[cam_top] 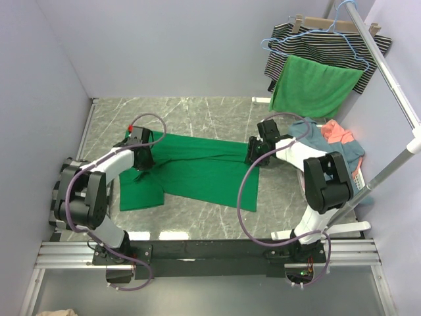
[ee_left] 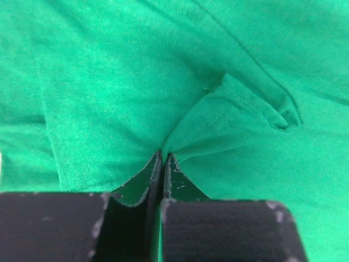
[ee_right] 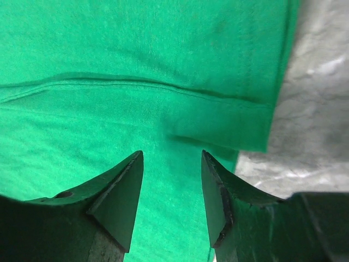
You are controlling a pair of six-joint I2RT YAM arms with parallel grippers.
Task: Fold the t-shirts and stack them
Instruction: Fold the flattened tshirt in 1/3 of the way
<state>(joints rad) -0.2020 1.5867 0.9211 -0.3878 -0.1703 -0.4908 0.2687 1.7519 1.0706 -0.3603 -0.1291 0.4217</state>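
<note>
Left gripper (ee_left: 162,157) pinched shut on a pucker of the green t-shirt (cam_top: 197,171) lying partly folded on the worktop (cam_top: 191,112), right gripper (ee_right: 172,158) spread over its other end, first fold already laid over, blue and coral t-shirts (cam_top: 332,139) heaped at right, nothing stacked

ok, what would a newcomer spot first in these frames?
The green shirt lies spread across the marble table between the arms. The left hand is shut, pinching a pucker of it, while the right hand is open over its right edge. A striped top and a green cloth hang on the rail at the far right, above a heap of blue and coral shirts.
</note>
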